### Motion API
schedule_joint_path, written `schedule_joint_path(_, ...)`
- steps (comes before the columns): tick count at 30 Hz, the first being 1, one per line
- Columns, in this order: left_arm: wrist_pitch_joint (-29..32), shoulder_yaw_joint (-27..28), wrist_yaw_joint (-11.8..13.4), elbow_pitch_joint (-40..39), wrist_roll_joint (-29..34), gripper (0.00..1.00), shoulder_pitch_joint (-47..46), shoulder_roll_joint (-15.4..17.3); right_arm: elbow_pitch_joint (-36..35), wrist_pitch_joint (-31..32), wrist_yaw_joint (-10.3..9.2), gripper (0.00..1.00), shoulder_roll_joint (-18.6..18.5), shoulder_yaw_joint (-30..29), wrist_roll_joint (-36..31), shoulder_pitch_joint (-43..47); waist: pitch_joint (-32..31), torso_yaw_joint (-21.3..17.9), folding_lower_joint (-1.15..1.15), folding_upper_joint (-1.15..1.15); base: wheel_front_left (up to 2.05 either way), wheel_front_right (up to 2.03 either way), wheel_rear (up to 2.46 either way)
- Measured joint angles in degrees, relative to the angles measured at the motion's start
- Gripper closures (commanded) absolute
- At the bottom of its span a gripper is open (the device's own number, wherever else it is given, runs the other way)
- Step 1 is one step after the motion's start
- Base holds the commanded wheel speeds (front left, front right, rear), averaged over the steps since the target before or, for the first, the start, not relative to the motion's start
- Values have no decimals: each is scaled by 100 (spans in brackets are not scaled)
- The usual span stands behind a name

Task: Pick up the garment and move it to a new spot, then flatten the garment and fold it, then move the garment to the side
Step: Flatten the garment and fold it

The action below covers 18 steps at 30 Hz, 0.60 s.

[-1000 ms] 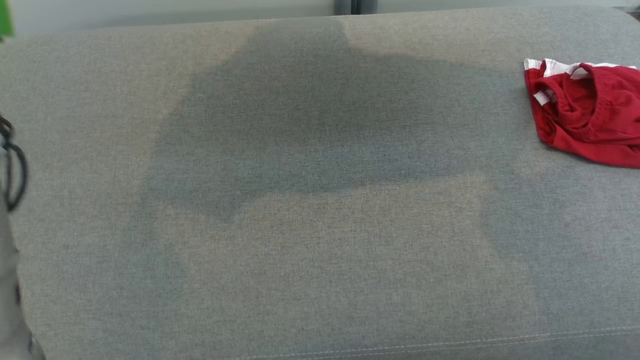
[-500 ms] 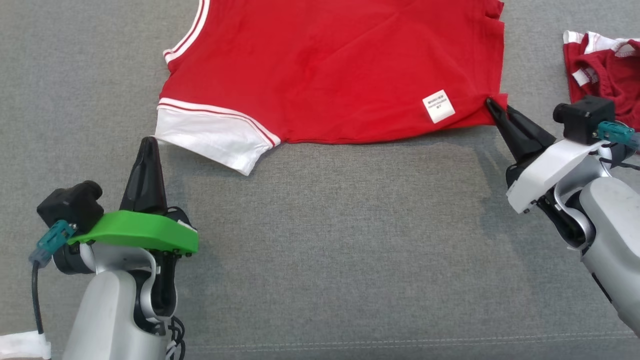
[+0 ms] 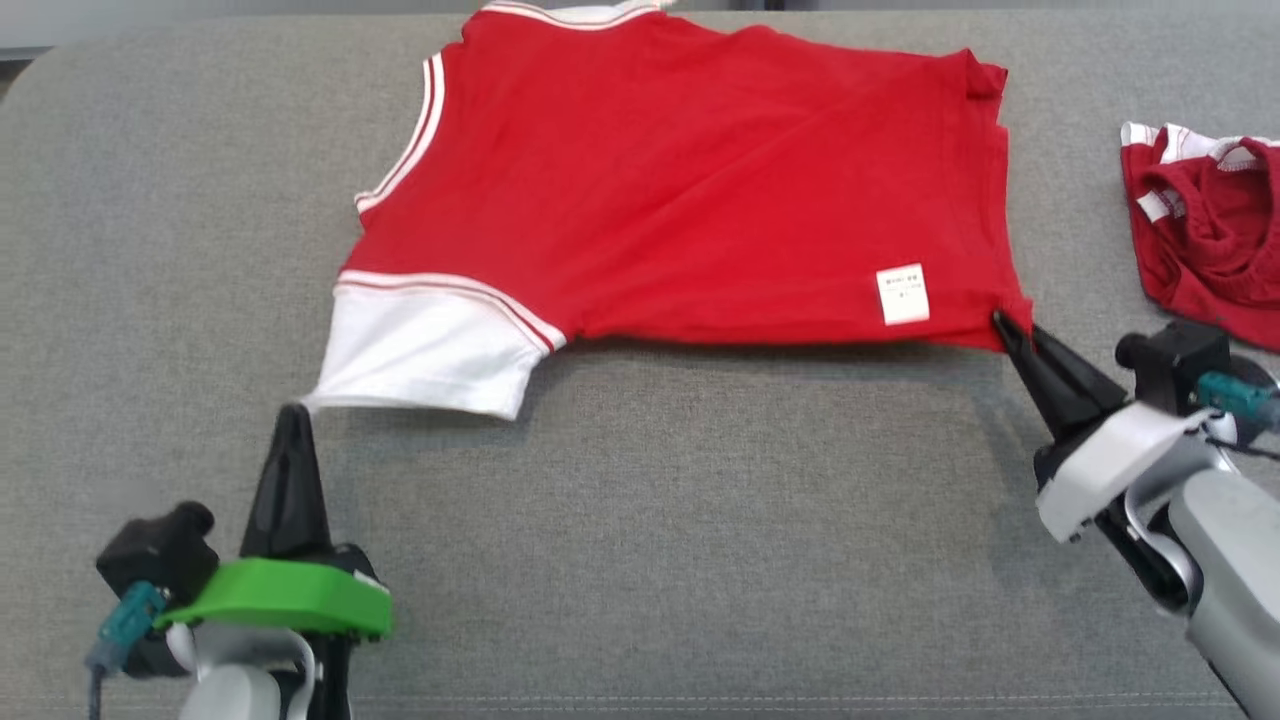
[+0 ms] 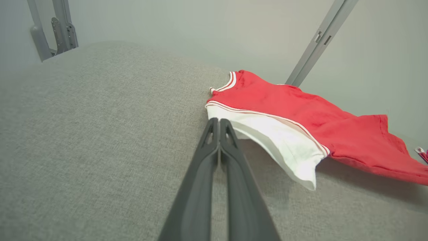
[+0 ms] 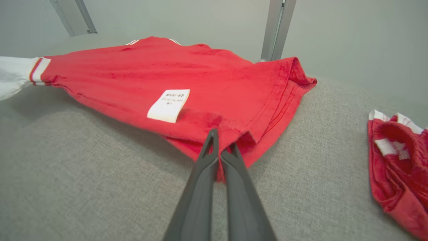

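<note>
A soft red jersey garment (image 3: 690, 190) with a white, stripe-edged sleeve (image 3: 420, 350) and a small white label (image 3: 902, 294) lay on coarse grey woven upholstery (image 3: 700, 520). The left pincer (image 3: 293, 412) was clamped on the sleeve's corner and the right pincer (image 3: 1000, 322) pinched the hem corner. The garment's long axis ran left to right, with the hem to the right. A crumpled red cloth (image 3: 1210, 250) lay apart at the right.

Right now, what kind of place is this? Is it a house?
Probably a test room, not a home, though I can't be sure. The shirt lies on a wide grey cushion, bare metal posts stand behind it, and the wall is plain.
</note>
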Motion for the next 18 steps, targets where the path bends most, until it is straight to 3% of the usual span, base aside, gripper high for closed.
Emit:
schedule_joint_path(6, -1, -309, -86, 91, -40, 100, 687, -25, 14, 0, -13, 100, -81, -41, -56, 831, -329, 91, 0, 0, 0, 0, 0)
schedule_joint_path(10, -26, -465, -109, 44, -40, 100, 1034, -25, -78, 0, -208, 100, -87, -279, -25, 1330, -524, 199, 0, 0, 0, 0, 0)
schedule_joint_path(18, -32, -706, -188, -41, -37, 100, 1668, -9, 21, 0, -219, 100, 47, -302, 58, 2034, -811, 340, 0, 0, 0, 0, 0)
